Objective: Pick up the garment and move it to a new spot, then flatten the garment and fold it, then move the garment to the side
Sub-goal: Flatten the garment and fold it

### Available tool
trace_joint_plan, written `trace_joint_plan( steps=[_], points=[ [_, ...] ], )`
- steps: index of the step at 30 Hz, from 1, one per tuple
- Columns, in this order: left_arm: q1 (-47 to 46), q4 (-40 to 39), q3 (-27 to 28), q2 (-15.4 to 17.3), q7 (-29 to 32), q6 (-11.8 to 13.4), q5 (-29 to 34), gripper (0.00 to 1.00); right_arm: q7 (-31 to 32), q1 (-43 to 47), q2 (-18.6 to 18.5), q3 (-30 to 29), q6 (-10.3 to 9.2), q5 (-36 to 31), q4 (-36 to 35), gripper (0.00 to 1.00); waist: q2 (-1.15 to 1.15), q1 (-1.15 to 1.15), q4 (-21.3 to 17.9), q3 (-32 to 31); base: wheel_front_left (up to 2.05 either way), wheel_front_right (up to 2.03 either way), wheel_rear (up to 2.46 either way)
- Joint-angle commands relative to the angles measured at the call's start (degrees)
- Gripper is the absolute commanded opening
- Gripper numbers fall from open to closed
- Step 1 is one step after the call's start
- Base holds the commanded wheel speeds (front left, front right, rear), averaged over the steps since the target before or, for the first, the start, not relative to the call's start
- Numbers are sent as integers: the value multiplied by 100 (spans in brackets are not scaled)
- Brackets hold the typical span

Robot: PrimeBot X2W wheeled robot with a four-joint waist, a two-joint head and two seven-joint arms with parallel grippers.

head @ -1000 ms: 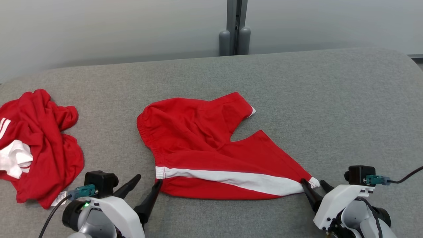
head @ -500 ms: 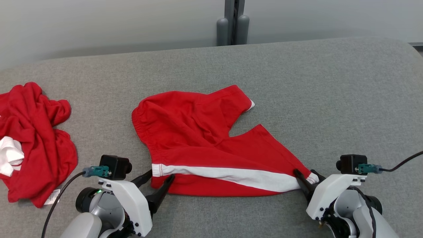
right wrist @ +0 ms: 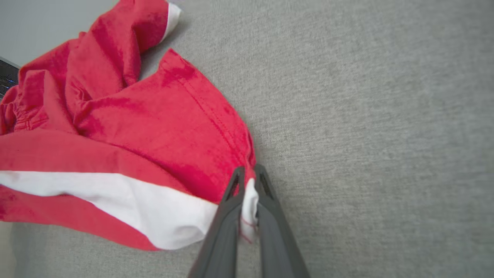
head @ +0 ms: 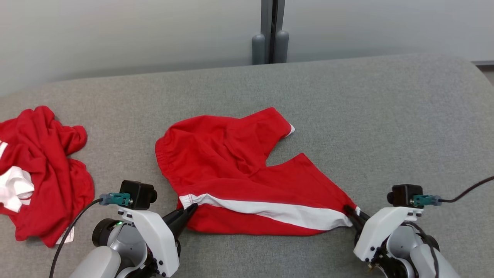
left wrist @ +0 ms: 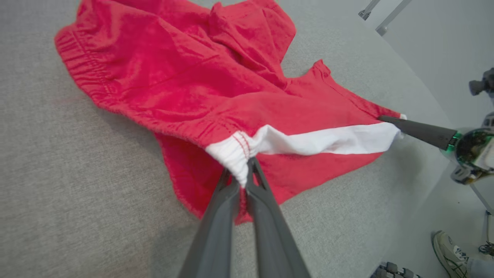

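Garment (head: 231, 170) lying on worktop (head: 386, 116), white stripe strung between the two hands, crumpled leg beyond them. Left hand (head: 192, 207) closed tight on the stripe's waistband end, right hand (head: 350, 211) closed tight on its hem end. Opposite-end grips likely chosen for lifting the cloth taut.

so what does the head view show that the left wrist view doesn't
Head view: a crumpled red and white pile at the far left, with a label at its near edge. Left wrist view: a shoe on the floor at the lower right, and the left fingers up close, shut on the white waistband end. Both: the red shorts and the right fingers pinching the stripe's other end.
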Motion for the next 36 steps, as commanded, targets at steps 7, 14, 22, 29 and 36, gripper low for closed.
trace_joint_plan(
  steps=[7, 14, 22, 29, 36],
  points=[
    [246, -549, 82, 227, 101, 15, -294, 0, 47, 334, -198, -260, 1, 437, -901, 0, 0, 0, 34, -420, 0, 0, 0],
    [-405, -978, 305, 709, 757, 2, -672, 0, 403, -140, -223, -581, 2, 530, -1632, 0, 0, 0, -46, -313, 0, 0, 0],
    [-2559, -461, 143, 962, 2227, -7, -1336, 0, 1190, -1877, -121, -599, 2, 795, -1245, 0, 0, 0, -132, 607, 0, 0, 0],
    [-4630, -15, 181, 1207, 2935, -10, -1531, 0, 1517, -3943, -19, -656, 2, 858, -589, 0, 0, 0, -295, 1645, 0, 0, 0],
    [-5978, 388, -20, 1487, 2879, -10, -1504, 0, 1112, -5553, 43, -828, 2, 862, 65, 0, 0, 0, -434, 2300, 0, 0, 0]
  ],
)
